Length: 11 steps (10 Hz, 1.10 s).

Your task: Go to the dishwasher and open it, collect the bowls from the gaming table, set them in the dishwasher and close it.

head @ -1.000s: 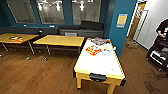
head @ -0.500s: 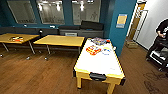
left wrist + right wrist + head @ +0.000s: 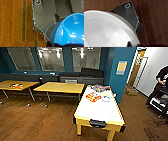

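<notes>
Gaming table: the long white-topped gaming table (image 3: 100,109) stands in the middle of the head view on yellow legs, a dark fitting at its near end; one near leg is cut off by the picture's lower edge.
On the table: a red and orange flat item (image 3: 93,97), a pale item (image 3: 106,97) beside it and a mixed pile (image 3: 98,87) at the far end; all too blurred to name.
Blue bowl: the bright blue bowl (image 3: 70,31) sits close before the left wrist camera, above the wood floor (image 3: 12,25), its far side cut off by the frame.
White bowl: the pale bowl (image 3: 106,31) looms large in the right wrist view, much of its rim out of frame.
Left jaws: hidden; cannot tell whether they grip the blue bowl.
Right jaws: hidden; cannot tell.
Yellow tables: two wood-topped tables (image 3: 60,87) stand to the left, the farther one (image 3: 15,84) carrying a small unclear object.
Person: a dark-clothed person (image 3: 161,84) at the right edge, partly cut off.
</notes>
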### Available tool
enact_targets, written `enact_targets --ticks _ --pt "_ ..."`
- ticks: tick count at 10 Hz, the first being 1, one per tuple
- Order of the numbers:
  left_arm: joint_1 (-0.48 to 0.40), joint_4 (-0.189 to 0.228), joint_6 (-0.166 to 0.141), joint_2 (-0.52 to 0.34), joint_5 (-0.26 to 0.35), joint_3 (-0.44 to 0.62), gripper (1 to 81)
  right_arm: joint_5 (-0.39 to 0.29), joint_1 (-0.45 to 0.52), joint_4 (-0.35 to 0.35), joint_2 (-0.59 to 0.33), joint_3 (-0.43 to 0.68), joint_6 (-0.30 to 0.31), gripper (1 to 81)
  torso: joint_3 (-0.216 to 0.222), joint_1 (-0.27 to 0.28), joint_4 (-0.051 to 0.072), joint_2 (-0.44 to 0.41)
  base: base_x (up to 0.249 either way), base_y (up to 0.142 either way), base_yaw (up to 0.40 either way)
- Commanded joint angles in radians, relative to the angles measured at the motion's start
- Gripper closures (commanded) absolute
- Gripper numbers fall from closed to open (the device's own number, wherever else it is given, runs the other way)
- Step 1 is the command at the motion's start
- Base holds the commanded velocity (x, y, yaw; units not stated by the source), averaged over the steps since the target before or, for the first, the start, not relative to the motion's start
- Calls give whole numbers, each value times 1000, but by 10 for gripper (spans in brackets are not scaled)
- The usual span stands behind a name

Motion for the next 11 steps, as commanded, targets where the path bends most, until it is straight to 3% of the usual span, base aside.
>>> enact_targets --ticks 1,7,11 --pt "-29 10 0 -14 60 -5 811 -52 31 -14 -27 5 -2 811 0 0 0 0 0 0 0" --pt "-29 10 1 -15 59 -5 811 -52 29 -16 -29 4 -2 811 0 0 0 0 0 0 0" --pt "-29 22 0 -12 59 -5 811 -52 29 -17 -29 4 -2 811 0 0 0 0 0 0 -260"
